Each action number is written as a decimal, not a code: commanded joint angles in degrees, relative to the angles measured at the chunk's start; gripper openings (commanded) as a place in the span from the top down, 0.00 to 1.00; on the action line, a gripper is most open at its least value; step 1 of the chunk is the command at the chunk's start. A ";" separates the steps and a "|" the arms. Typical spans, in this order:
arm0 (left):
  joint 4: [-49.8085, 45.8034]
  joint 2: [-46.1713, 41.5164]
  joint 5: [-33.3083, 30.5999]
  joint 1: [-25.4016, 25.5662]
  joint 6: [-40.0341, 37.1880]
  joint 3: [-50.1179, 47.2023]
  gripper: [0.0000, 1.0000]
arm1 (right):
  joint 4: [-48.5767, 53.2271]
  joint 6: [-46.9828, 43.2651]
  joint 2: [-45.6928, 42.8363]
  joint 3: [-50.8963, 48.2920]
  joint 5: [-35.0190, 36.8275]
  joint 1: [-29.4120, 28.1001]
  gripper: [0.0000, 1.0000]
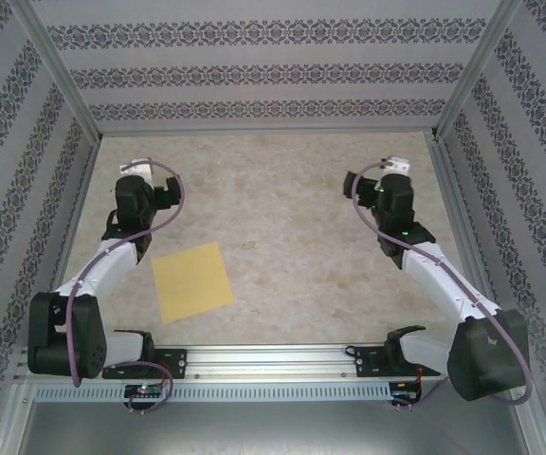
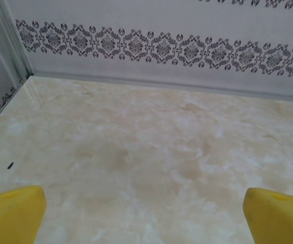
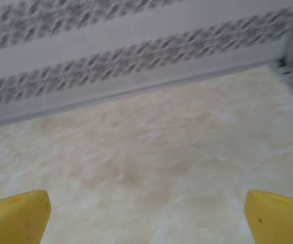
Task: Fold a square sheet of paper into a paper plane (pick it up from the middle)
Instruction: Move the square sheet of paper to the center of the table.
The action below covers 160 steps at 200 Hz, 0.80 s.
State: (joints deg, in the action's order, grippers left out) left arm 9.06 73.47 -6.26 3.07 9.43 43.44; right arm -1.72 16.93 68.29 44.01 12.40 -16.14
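I'm seeing left gripper (image 2: 145,216) spread wide, gripping nothing; right gripper (image 3: 146,218) likewise released. Square sheet of paper (image 1: 192,282) lying flat behind left gripper, toward arm bases, untouched.

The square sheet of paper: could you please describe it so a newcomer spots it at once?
On the marbled beige table, near the front rail beside the left arm, lies the square sheet of paper. It is flat, plain yellow against pale stone.

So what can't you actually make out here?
Top view: any crease in the flat yellow square sheet of paper, too small.
Left wrist view: left yellow fingers, cut off by the bottom edge; dark speck, too small.
Right wrist view: patterned wall, blurred.
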 commanded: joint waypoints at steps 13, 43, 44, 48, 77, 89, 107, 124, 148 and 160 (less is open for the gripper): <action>-18.54 -1.01 0.86 0.36 8.44 7.91 0.00 | 9.37 3.65 10.15 8.06 2.63 -16.77 0.02; -27.36 -0.25 0.26 0.03 12.24 14.40 0.00 | 16.13 -1.32 26.78 21.54 9.26 -31.31 0.02; -27.57 -0.21 0.23 0.02 12.26 14.53 0.00 | 16.44 -1.48 27.36 22.08 9.37 -31.67 0.02; -28.54 -0.26 0.20 -0.05 12.56 15.26 0.00 | 17.31 -2.24 29.11 23.84 9.58 -32.98 0.02; -34.76 -0.04 0.04 -0.85 13.07 19.48 0.00 | 22.42 -5.09 41.17 34.95 7.72 -40.45 0.02; -36.04 -0.02 0.19 -1.20 13.11 20.16 0.00 | 24.41 -6.01 44.73 38.68 6.73 -42.66 0.02; -37.44 0.04 0.49 -1.79 13.58 20.79 0.00 | 27.07 -7.73 48.98 42.86 5.11 -44.60 0.02; -38.52 0.51 0.74 -2.17 14.03 21.45 0.00 | 30.03 -9.52 52.32 46.30 3.70 -45.90 0.02; -39.21 1.55 1.25 -2.28 13.99 22.26 0.00 | 33.60 -12.35 55.66 49.61 3.38 -47.19 0.02; -39.12 1.87 1.51 -2.29 14.05 22.44 0.00 | 35.06 -13.05 56.92 50.84 3.31 -47.40 0.02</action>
State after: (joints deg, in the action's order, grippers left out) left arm -27.75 74.65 -5.87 1.50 22.20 63.83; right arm 27.62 7.49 122.83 91.37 16.32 -62.70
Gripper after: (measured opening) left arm 0.999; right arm 0.982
